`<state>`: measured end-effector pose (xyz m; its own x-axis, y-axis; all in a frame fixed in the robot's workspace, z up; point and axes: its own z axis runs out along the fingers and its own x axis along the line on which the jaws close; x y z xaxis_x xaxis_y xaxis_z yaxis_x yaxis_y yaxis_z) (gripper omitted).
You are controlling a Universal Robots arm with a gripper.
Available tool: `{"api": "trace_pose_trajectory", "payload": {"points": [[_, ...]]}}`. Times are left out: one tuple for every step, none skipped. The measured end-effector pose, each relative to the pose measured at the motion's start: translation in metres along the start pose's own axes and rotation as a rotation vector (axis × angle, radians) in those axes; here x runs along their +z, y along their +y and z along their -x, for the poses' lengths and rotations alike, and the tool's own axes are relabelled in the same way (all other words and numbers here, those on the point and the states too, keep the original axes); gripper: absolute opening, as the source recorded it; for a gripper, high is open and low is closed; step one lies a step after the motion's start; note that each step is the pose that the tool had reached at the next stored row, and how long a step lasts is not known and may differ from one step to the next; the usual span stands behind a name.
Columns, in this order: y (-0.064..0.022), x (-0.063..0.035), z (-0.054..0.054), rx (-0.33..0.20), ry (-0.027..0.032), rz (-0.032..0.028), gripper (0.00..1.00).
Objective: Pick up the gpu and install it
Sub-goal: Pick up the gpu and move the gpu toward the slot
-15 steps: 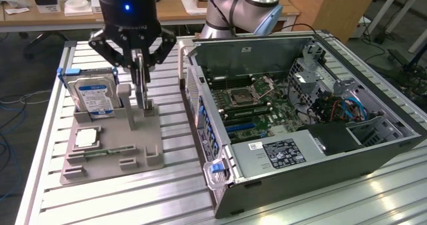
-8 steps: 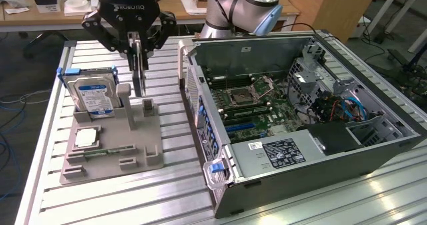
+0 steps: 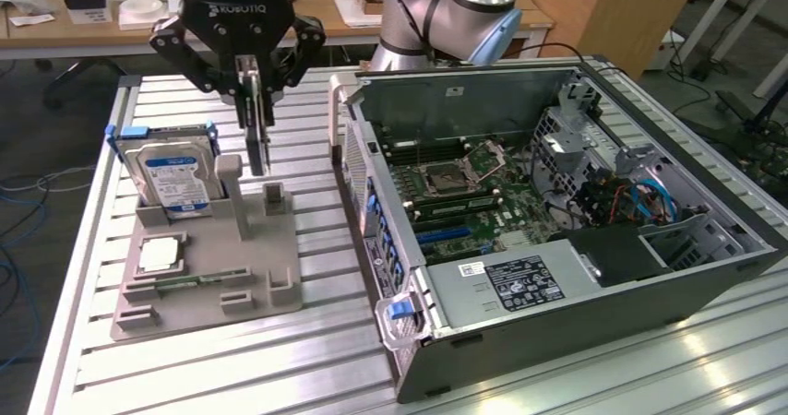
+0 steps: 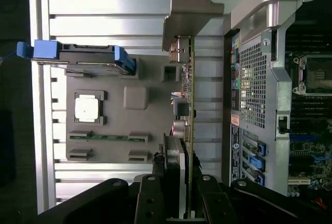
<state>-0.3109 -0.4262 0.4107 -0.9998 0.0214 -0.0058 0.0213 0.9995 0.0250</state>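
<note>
My gripper hangs over the grey holder tray and is shut on the gpu. The gpu is a thin dark card held upright and edge-on. Its lower end is clear of the tray, just above the tray's small slotted post. In the wrist view the gpu runs straight out from between the fingers of my gripper. Its grey metal bracket is at the far end. The open computer case lies at the exterior view's right, with the motherboard and blue slots exposed.
On the holder tray stand a blue-labelled hard drive, a processor chip and a narrow green memory stick. The case's perforated rear wall is close beside the card. The ribbed metal table ends at the exterior view's left.
</note>
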Motion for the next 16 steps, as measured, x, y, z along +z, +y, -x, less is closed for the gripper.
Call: {"api": "trace_pose_trajectory", "payload": {"points": [[0.0000,-0.0019,0.000,0.000,-0.0018,0.0000,0.28],[0.0001,-0.0051,0.000,0.000,-0.0025,0.0000,0.28],[0.0002,-0.0087,0.000,0.000,-0.0032,0.0002,0.28],[0.0004,-0.0117,0.000,0.000,-0.0034,0.0001,0.28],[0.0004,-0.0125,0.000,0.000,-0.0039,0.0001,0.28],[0.0004,-0.0125,0.000,0.000,-0.0042,0.0002,0.28],[0.0004,-0.0124,0.000,0.000,-0.0042,0.0003,0.28],[0.0004,-0.0125,0.000,0.000,-0.0042,0.0002,0.28],[0.0004,-0.0125,0.000,0.000,-0.0042,0.0002,0.28],[0.0004,-0.0125,0.000,0.000,-0.0041,0.0002,0.28],[0.0002,-0.0046,0.000,0.000,-0.0041,0.0001,0.28],[0.0002,-0.0046,0.000,0.000,-0.0041,0.0001,0.28],[0.0002,-0.0046,0.000,0.000,-0.0040,0.0001,0.28],[0.0002,-0.0046,0.000,0.000,-0.0041,0.0001,0.28],[0.0002,-0.0046,0.000,0.000,-0.0041,0.0001,0.28],[0.0002,-0.0045,0.000,0.000,-0.0041,0.0001,0.28]]}}
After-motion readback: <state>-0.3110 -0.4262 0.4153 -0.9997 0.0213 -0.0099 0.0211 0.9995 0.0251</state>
